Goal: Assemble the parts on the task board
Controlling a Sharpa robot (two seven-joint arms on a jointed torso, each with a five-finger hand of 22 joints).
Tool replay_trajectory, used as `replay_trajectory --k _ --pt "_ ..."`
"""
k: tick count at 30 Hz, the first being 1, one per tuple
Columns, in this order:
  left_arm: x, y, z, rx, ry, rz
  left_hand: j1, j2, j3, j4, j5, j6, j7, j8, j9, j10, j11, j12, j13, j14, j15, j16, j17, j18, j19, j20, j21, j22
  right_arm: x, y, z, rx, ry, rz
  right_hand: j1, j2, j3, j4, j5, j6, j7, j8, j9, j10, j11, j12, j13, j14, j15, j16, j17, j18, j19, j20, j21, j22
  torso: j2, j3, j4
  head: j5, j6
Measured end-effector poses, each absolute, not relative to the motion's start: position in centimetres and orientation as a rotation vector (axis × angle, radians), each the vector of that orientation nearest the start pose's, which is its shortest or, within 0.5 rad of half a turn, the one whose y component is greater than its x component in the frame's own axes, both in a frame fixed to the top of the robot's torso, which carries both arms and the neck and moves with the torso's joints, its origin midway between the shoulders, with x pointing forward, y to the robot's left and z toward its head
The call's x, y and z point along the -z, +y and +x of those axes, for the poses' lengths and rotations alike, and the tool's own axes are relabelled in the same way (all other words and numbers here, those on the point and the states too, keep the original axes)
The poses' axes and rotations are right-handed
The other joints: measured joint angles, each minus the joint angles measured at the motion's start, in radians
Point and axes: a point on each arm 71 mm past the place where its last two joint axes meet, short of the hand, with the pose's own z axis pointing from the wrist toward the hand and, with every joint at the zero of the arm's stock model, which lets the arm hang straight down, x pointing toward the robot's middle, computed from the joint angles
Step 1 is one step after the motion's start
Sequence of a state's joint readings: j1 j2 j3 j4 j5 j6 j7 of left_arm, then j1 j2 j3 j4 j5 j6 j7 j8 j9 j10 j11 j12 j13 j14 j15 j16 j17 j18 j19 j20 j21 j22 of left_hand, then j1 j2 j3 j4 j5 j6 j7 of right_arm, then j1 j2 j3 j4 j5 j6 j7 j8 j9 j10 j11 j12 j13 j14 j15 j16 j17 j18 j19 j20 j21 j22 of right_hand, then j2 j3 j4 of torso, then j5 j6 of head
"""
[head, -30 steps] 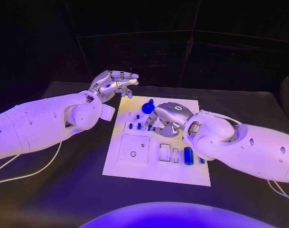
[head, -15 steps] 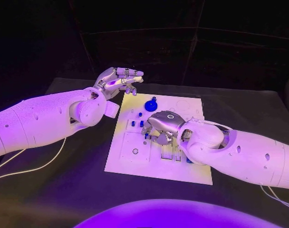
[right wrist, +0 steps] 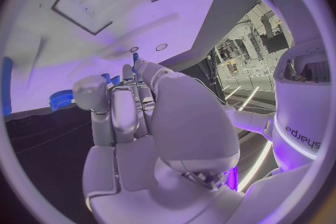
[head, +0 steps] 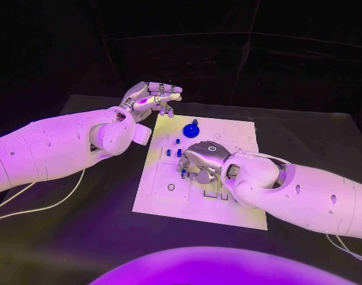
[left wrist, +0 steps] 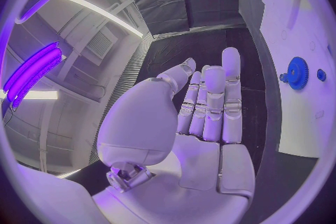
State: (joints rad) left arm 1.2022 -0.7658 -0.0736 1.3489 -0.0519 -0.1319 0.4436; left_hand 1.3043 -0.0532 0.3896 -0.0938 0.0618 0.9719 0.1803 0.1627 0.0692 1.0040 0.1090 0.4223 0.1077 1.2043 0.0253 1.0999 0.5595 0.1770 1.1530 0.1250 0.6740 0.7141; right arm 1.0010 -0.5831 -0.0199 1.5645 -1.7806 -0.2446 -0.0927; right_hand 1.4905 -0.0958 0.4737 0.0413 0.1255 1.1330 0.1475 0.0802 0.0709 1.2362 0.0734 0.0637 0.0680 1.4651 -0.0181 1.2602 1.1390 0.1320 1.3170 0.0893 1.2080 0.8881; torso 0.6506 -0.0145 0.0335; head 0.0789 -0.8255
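The task board (head: pixel 232 211) lay flat in the middle of the black table (head: pixel 78 237), its long axis running away from the robot, its far end slightly toward the robot's right. Near the far end stood a blue gear (head: pixel 191 130), and just nearer the robot a few small blue parts (head: pixel 172 152) stood upright in the board. The right hand (head: pixel 203 161) was over the board's middle, palm down, fingers curled toward the small blue parts; whether it held one could not be told. The left hand (head: pixel 151 99) hung above the table just beyond the board's far left corner, fingers curled loosely, slightly apart, holding nothing, as the left wrist view (left wrist: pixel 203 106) showed.
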Motion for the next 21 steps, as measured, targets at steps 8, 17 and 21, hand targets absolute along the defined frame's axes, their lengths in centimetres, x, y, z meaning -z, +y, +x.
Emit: replay_trajectory --k 8,17,21 --pt "19.54 21.34 51.35 1.624 1.463 -1.01 0.0 0.0 0.0 0.0 0.0 0.0 0.0 0.0 0.0 0.0 0.0 0.0 0.0 0.0 0.0 0.0 0.0 0.0 0.0 0.0 0.0 -0.001 25.22 -4.99 40.87 -0.87 1.674 -0.573 -0.004 0.004 0.0 0.0 -0.001 -0.001 -0.001 0.0 0.0 0.0 0.0 0.0 0.0 0.0 0.0 0.0 0.0 0.0 0.0 0.0 0.0 0.0 0.0 0.0 -0.0004 0.003 -0.002" --pt "19.55 21.36 51.36 1.623 1.464 -1.011 0.0 0.0 0.0 0.0 0.0 0.0 0.0 0.0 0.0 0.0 0.0 0.0 0.0 0.0 0.0 0.0 0.0 0.0 0.0 0.0 0.0 -0.001 25.53 -5.1 41.07 -0.851 1.691 -0.584 -0.009 -0.001 0.002 -0.003 -0.001 -0.001 -0.001 0.0 0.0 0.0 0.0 0.0 0.0 0.0 0.0 0.0 -0.002 0.0 0.0 0.0 0.0 0.0 0.0 0.0 -0.001 0.005 -0.004" --pt "19.55 21.38 51.36 1.623 1.465 -1.011 0.0 0.0 0.0 0.0 0.0 0.0 0.0 0.0 -0.001 0.0 0.0 0.004 0.0 0.0 0.0 0.0 -0.003 0.0 0.0 0.0 -0.004 -0.001 25.58 -5.07 41.1 -0.843 1.694 -0.59 -0.009 -0.001 0.002 -0.003 -0.001 -0.001 -0.001 0.0 0.0 0.0 0.0 0.0 0.0 0.0 0.0 0.0 -0.002 0.0 0.0 0.0 0.0 0.0 0.0 0.0 -0.001 0.005 -0.005"
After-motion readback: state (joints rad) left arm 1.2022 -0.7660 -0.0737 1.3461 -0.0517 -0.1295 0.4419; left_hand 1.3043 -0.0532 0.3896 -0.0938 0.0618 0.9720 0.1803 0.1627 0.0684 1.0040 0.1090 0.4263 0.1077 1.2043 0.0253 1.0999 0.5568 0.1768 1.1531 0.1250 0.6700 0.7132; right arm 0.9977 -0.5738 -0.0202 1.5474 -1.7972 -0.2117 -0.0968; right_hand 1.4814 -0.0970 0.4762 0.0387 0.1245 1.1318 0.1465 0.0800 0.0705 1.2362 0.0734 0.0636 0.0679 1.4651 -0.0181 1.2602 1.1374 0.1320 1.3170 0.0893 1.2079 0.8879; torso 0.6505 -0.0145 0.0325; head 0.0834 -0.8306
